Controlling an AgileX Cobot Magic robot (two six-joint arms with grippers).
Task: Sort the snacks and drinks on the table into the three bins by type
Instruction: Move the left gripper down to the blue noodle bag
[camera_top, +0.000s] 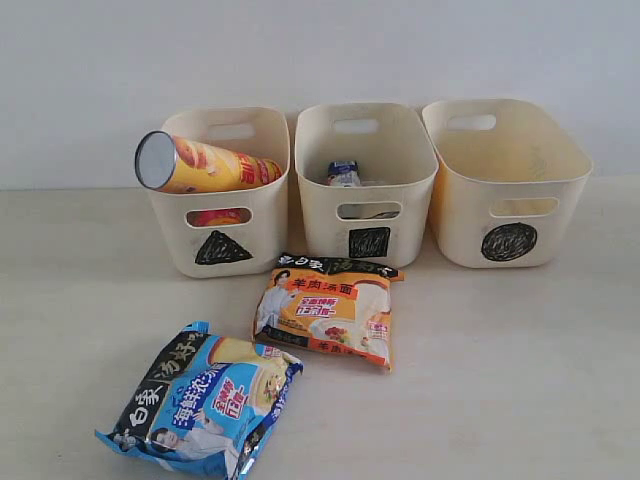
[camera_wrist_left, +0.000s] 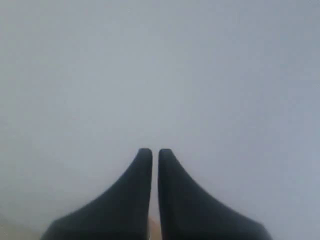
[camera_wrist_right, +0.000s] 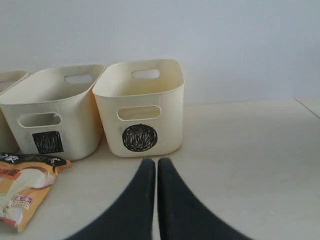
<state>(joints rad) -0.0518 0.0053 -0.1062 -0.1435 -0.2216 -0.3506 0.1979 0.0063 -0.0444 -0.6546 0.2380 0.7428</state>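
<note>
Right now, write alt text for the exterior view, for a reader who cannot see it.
Three cream bins stand in a row on a table: triangle bin, square bin, circle bin. A yellow chip tube leans out of the triangle bin; a small carton sits in the square bin. In front lie an orange-white noodle bag and, nearer, a blue-white noodle bag.

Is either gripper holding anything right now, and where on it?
Nothing is held: the left gripper and right gripper both show fingers shut with nothing between them.
</note>
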